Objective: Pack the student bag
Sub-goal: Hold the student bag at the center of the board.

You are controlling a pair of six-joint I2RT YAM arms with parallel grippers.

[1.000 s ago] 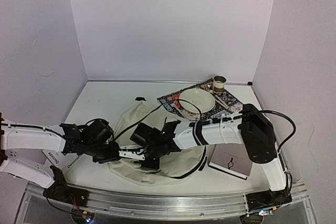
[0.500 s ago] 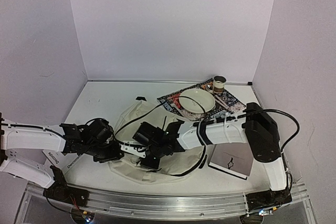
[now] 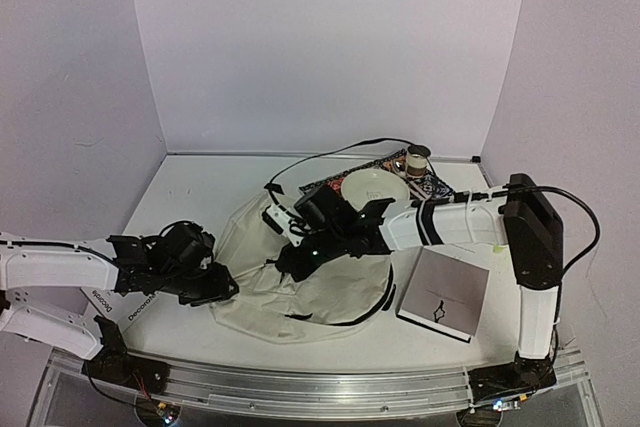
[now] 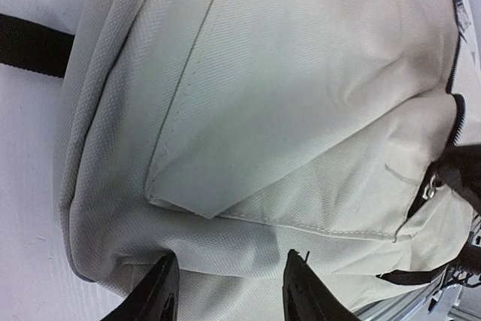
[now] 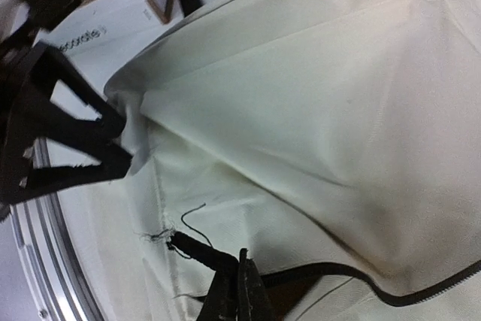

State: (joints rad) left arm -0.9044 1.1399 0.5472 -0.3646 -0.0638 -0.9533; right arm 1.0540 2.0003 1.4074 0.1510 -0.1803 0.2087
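The student bag (image 3: 300, 299) is a large cream fabric backpack with black zipper trim, lying flat in the middle of the table. My left gripper (image 3: 222, 287) is at the bag's left edge, its jaws open against the cream fabric (image 4: 229, 276). My right gripper (image 3: 292, 255) reaches in from the right over the bag's top. In the right wrist view it (image 5: 242, 283) is shut on the black zipper pull (image 5: 197, 249), with the black zipper line (image 5: 421, 291) trailing right. The left gripper (image 5: 68, 140) also shows there, open at the bag's edge.
A white printed box (image 3: 112, 303) lies at the left, under my left arm. A grey book (image 3: 445, 297) lies right of the bag. A patterned mat (image 3: 440, 190) with a cream bowl (image 3: 375, 189) and a cup (image 3: 417, 159) is behind. A metal rail (image 3: 320, 387) runs along the front.
My right gripper has moved back and to the right across the bag, taking the zipper pull with it. The right arm has swung back. The left gripper has stayed on the bag's edge.
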